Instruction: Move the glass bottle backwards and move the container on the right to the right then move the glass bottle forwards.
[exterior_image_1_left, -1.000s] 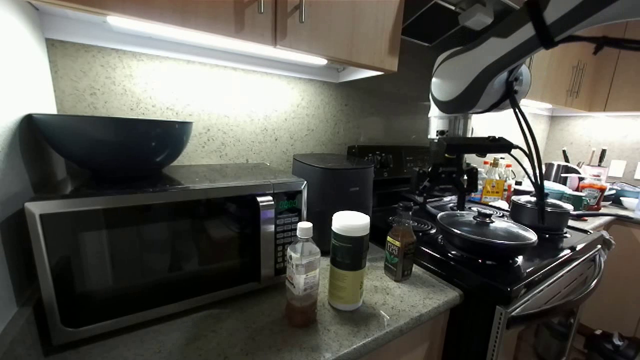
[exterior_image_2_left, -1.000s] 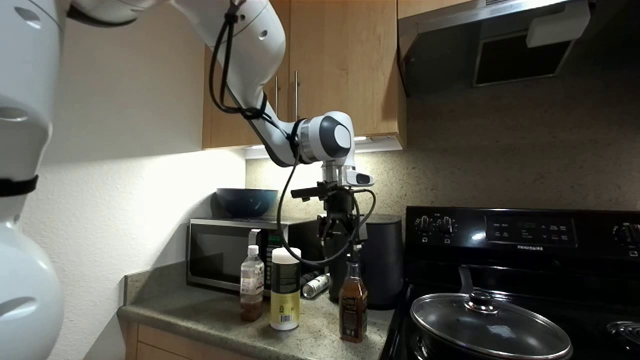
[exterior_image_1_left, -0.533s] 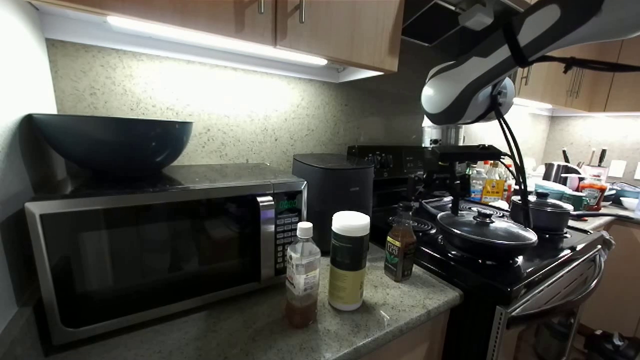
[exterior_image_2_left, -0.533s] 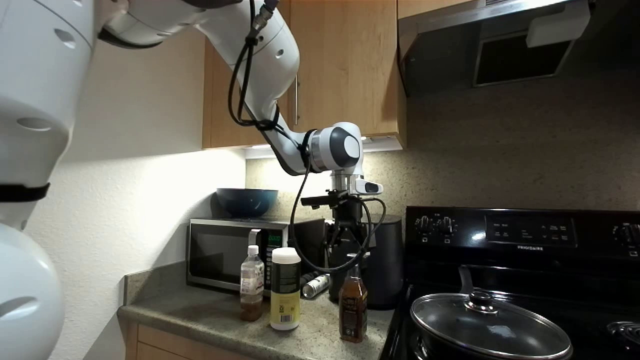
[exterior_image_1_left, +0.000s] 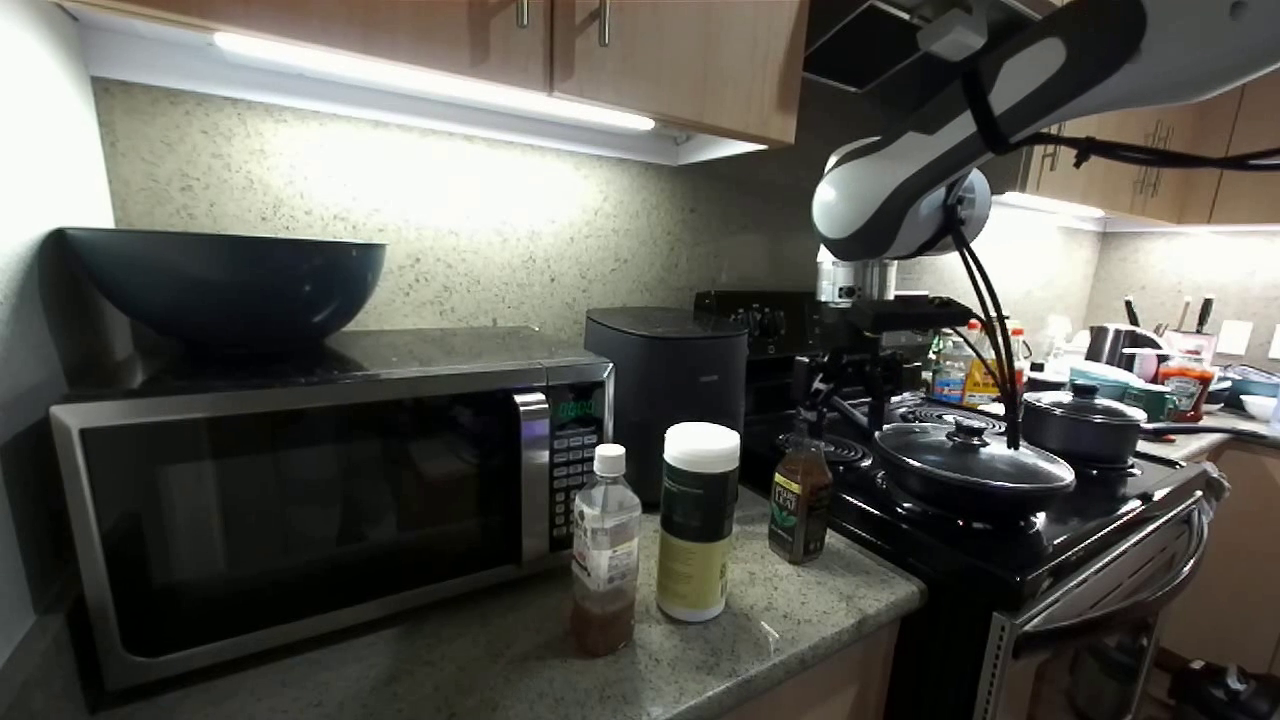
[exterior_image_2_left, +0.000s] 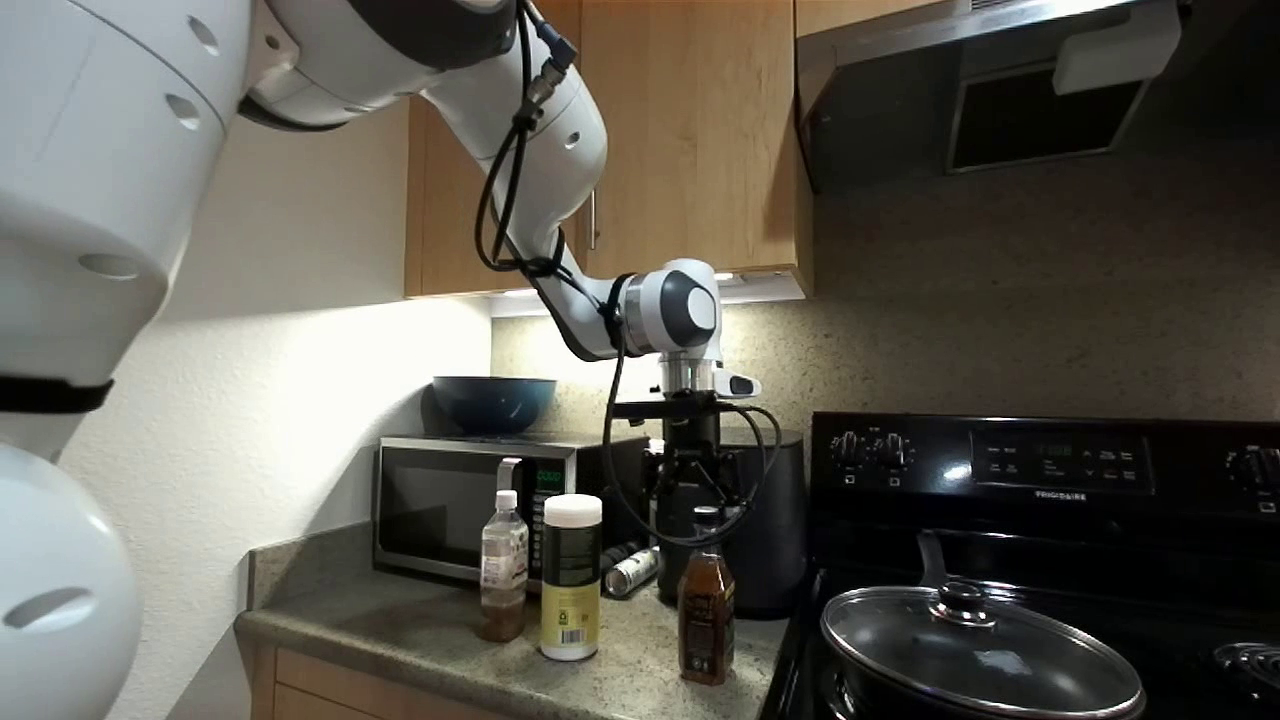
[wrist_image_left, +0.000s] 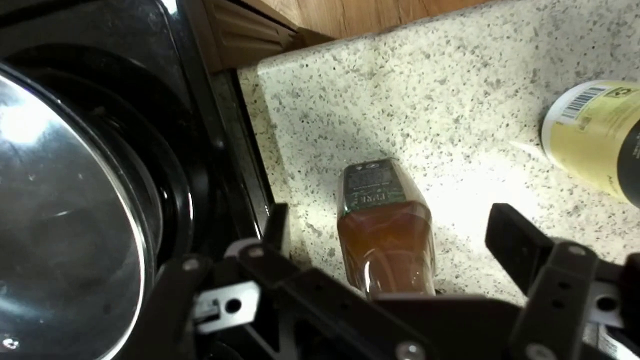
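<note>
1. Set in a kitchen corner: a speckled countertop (exterior_image_1_left: 800, 620) under wooden cabinets (exterior_image_2_left: 690, 130), with a microwave (exterior_image_1_left: 300, 520) at the back and a black stove (exterior_image_2_left: 1190, 470) adjoining.
2. To be moved first, by the task's wording: a Pure Leaf tea bottle (exterior_image_1_left: 799, 510), upright near the countertop's stove-side end, apart from the white-lidded canister (exterior_image_1_left: 696, 530), likewise upright.
3. Pointing down over the tea bottle: the gripper (wrist_image_left: 392, 235), with jaws spread wide and gripping nothing. Cannot tell whether around the dark cap or just above it.
4. Expect fair weight from the tea bottle, seemingly filled up to the shoulders; stiff, smooth, probably slippery, and breakable if truly glass.
5. Best to take hold at the narrow neck below the cap, or lower on the flat sides. Avoid pinching the sloping shoulders, likely to slip free. Shift low, against tipping.
6. From the canister, expect less weight and a stiff plastic wall. Grip around the body rather than the lid, probably removable.
7. Backward, mind the tall dark appliance (exterior_image_1_left: 665, 400), limiting room behind the tea bottle, and the printed cylinder (exterior_image_2_left: 632, 572) on its side nearby.
8. Just beside the canister, mind the white-capped clear plastic bottle (exterior_image_1_left: 606, 560), easy to knock with wide jaws; on the stove, the lidded frying pan (exterior_image_1_left: 960, 475). Likeliest obstacle to moving the canister right: the tea bottle itself.
</note>
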